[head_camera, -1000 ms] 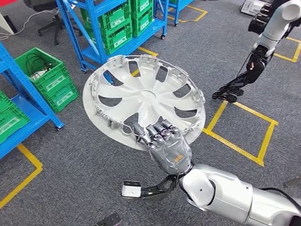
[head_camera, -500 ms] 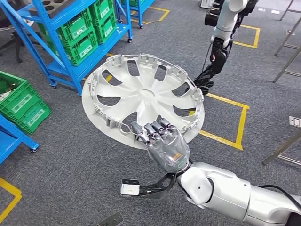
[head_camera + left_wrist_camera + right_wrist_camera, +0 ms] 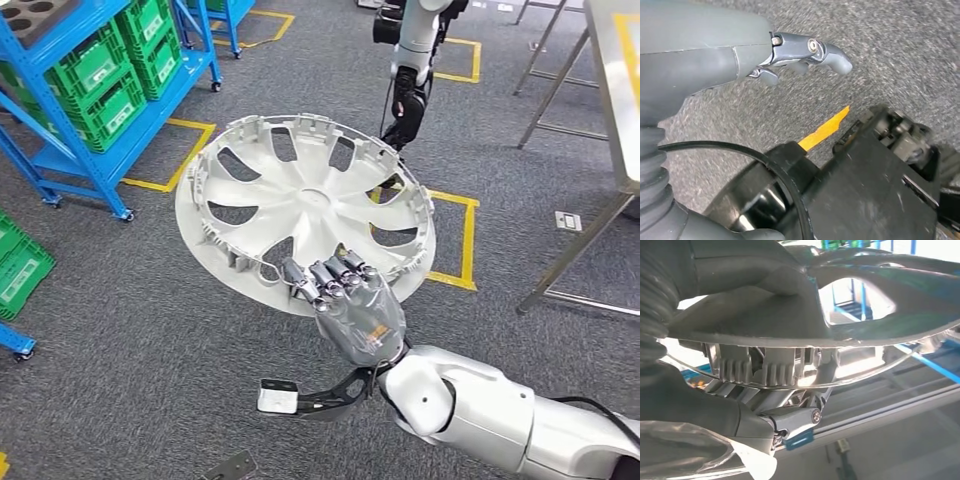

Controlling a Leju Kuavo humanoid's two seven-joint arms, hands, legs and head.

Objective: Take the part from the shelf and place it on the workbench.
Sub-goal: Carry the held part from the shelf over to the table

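My right hand (image 3: 361, 312) is dark grey with a small orange mark, on a glossy silver arm (image 3: 483, 408). The part (image 3: 302, 205) it grips is pale silver-white. My left hand (image 3: 791, 55) is grey. Below lies speckled grey carpet (image 3: 136, 330) marked with yellow tape lines (image 3: 462, 232). The shelf frame (image 3: 90, 140) is bright blue, carrying green crates (image 3: 113, 85) with white labels.

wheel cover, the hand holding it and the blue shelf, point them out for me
wheel cover (image 3: 309, 205), head view, on its central hub
right hand (image 3: 362, 315), head view, on the back of the hand gripping the cover's near rim
blue shelf (image 3: 87, 135), head view, on a sloping blue frame bar
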